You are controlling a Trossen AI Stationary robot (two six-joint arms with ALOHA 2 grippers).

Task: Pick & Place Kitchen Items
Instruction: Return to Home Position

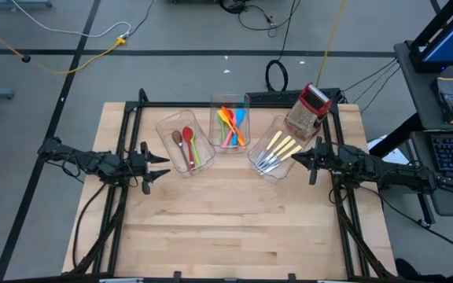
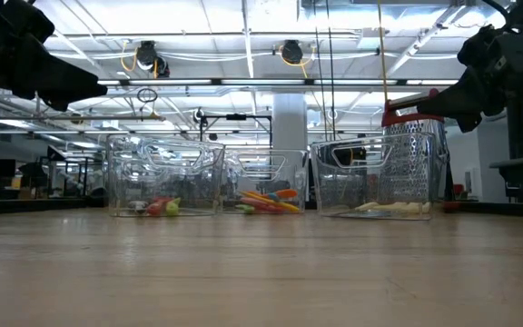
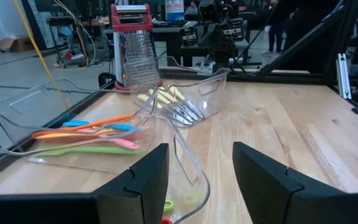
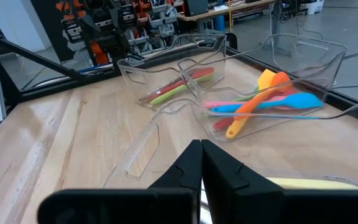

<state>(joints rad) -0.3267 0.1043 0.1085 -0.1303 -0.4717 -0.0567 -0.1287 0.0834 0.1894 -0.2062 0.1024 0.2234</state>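
Red, brown and green spoons [image 1: 187,145] lie in the left clear bin [image 1: 167,126]. Coloured spatulas [image 1: 231,124] lie in the middle bin [image 1: 215,106]. Cream-handled cutlery [image 1: 278,149] lies in the right bin [image 1: 259,163]. My left gripper [image 1: 163,166] hovers open and empty just left of the spoon bin; its fingers [image 3: 138,180] stand apart in the left wrist view. My right gripper [image 1: 296,159] is shut and empty beside the cutlery bin, its fingers [image 4: 191,168] closed together. The right wrist view shows the spatulas [image 4: 266,99] and spoons [image 4: 179,87].
A red-and-silver box grater [image 1: 309,108] stands at the far right behind the cutlery bin. A black frame [image 1: 132,118] runs along the table's far and side edges. Bare wood [image 1: 226,220] fills the near half of the table.
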